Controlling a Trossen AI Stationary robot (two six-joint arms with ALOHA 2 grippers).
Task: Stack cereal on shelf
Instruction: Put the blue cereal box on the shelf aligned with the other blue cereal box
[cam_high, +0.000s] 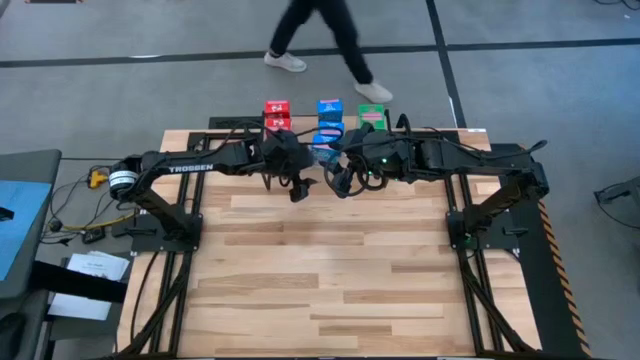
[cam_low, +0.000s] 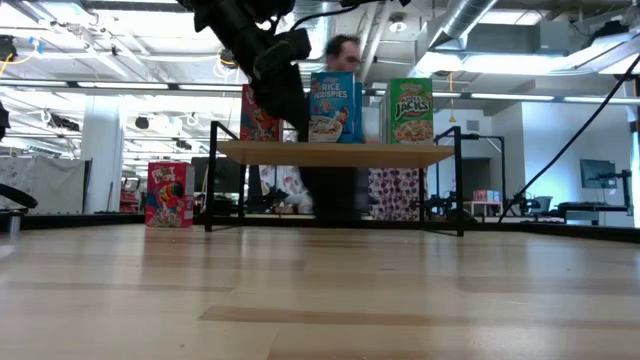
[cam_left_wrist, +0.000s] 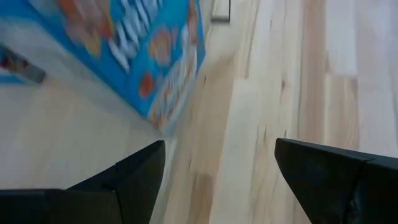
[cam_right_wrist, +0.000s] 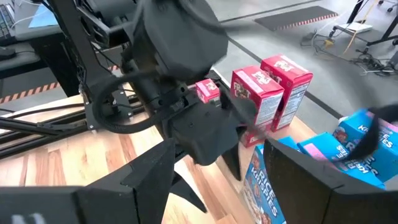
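Bare tabletop (cam_high: 330, 270) fills the lower frame, and going left to right along the top, the left pincer (cam_high: 297, 187) and right pincer (cam_high: 340, 183) hang open and empty just before the shelf (cam_low: 335, 153), where red, blue and green cereal (cam_low: 335, 106) stands, likely ready for stacking.

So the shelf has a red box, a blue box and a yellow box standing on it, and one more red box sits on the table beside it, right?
Nearly. The third box on the shelf is green, not yellow, as the low view shows. The red box and blue box stand there too, and another red box sits on the table beside it.
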